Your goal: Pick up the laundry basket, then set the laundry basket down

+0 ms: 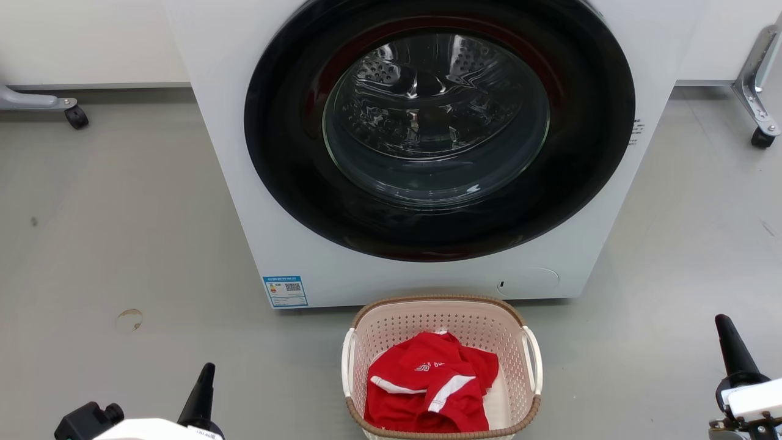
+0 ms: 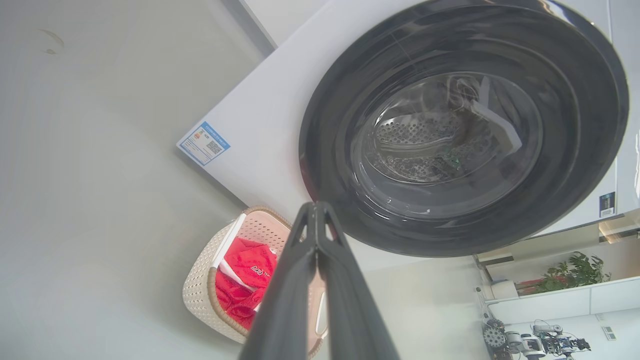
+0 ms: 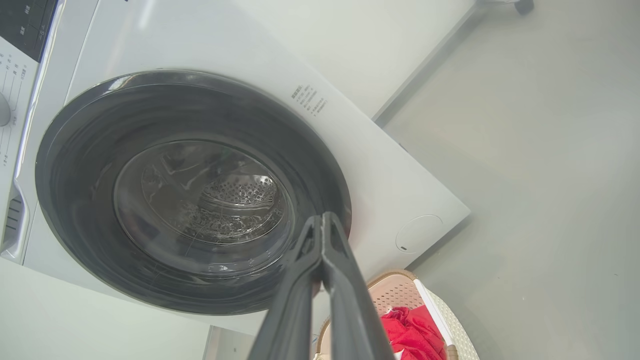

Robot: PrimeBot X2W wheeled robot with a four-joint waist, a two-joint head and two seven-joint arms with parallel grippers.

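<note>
We're facing the front-load washing machine (image 1: 244, 201). Its round dark door (image 1: 440, 128) is closed, and the steel drum shows through the glass.

The laundry basket (image 1: 391, 324) sits on the grey floor (image 1: 91, 244) just in front of the machine's base, roughly centred under the door. It's upright, with the brown rim up. The white loop handles are on its left (image 1: 348, 360) and right (image 1: 533, 360) sides. Inside we see a crumpled red garment with white trim (image 1: 427, 385).

The left gripper (image 1: 204, 385) is at the lower left of the head view, fingers pressed together with nothing between them. It is well apart from the basket, off its left side. The left wrist view agrees: the left gripper (image 2: 316, 220) has its tips closed to a point and holds nothing. The basket (image 2: 197, 285) lies behind and below the fingers there.

The right gripper (image 1: 730, 342) is at the lower right, also fully closed and empty, and well clear of the basket's right handle. In the right wrist view the right gripper (image 3: 322, 235) has its fingers meeting at the tip over the door's lower edge, with a corner of the basket (image 3: 395, 295) at the bottom.

Other things we see:
- a blue label (image 1: 285, 291) at the machine's lower left corner
- a round service flap (image 1: 528, 281) at its lower right
- caster wheels at far left (image 1: 76, 116) and far right (image 1: 762, 137)
</note>
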